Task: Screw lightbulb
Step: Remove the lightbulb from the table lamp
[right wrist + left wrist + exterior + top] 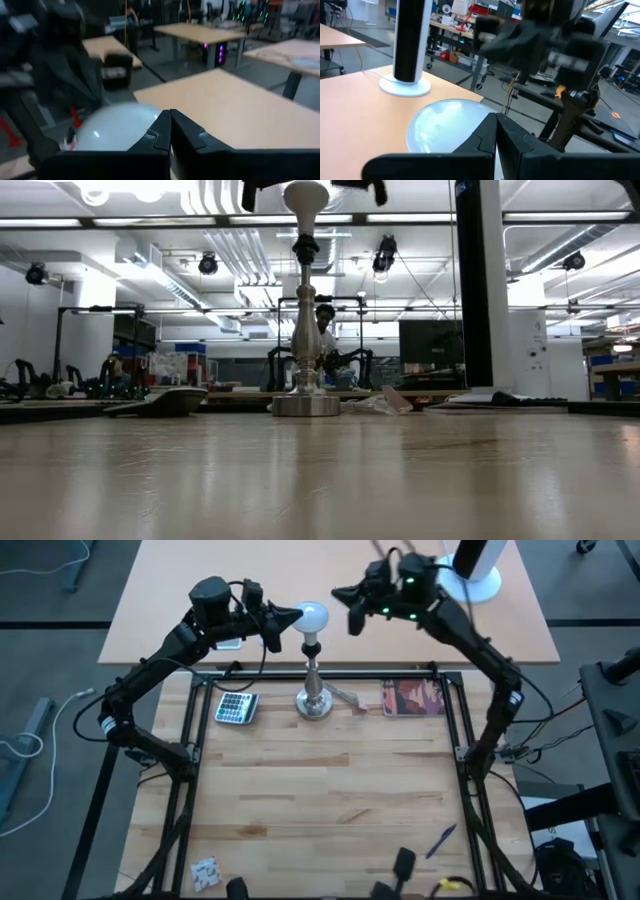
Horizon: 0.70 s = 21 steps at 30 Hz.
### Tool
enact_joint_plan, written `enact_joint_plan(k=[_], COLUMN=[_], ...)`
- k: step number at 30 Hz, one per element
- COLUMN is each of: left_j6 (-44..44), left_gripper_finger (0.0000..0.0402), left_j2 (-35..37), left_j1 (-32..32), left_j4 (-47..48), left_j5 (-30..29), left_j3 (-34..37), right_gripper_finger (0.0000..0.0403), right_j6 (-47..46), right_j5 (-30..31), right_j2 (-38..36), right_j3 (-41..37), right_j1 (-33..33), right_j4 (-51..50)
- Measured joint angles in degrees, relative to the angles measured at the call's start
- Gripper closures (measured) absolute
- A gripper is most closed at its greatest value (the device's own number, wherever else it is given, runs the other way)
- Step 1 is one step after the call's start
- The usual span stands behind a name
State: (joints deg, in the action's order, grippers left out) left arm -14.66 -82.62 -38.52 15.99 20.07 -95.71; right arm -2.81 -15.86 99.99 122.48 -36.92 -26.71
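On the wooden counter [320,790], a silver stand [313,690] rises upright with the lightbulb [312,618] seated in its top socket. The left hand [283,625] hovers just beside the bulb, fingers pressed together and empty. The right hand [355,612] hangs near the bulb's other side, likewise pressed together on nothing.

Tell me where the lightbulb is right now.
In the high view, the lightbulb sits atop the silver stand at the table's far middle, between the shut left gripper and right gripper.
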Motion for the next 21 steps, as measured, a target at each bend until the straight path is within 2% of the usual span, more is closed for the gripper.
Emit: enact_joint_plan(k=[5,9,15,21], left_j6=[-1.0,-1.4,-0.7,3.7], left_gripper_finger=[0.0401,0.0401,0.0401,0.0401], left_j2=[0.5,1.3,1.9,2.0], left_j1=[0.0,0.0,0.0,-0.1], left_j4=[-0.4,-1.0,-0.7,4.3], left_j5=[-1.3,-2.2,-4.0,-13.3], left_j3=[-0.1,-0.3,-1.8,-1.8], right_gripper_finger=[0.0403,0.0403,0.0403,0.0403], right_j6=[1.3,5.9,2.9,2.2], right_j5=[0.2,0.9,1.1,0.0], right_j2=[-3.2,-4.6,-4.2,-2.2], right_j3=[0.0,0.1,0.1,-0.4], right_j1=[-0.2,-0.2,-0.2,-0.1], right_j4=[-0.3,-0.7,-7.3,-10.4])
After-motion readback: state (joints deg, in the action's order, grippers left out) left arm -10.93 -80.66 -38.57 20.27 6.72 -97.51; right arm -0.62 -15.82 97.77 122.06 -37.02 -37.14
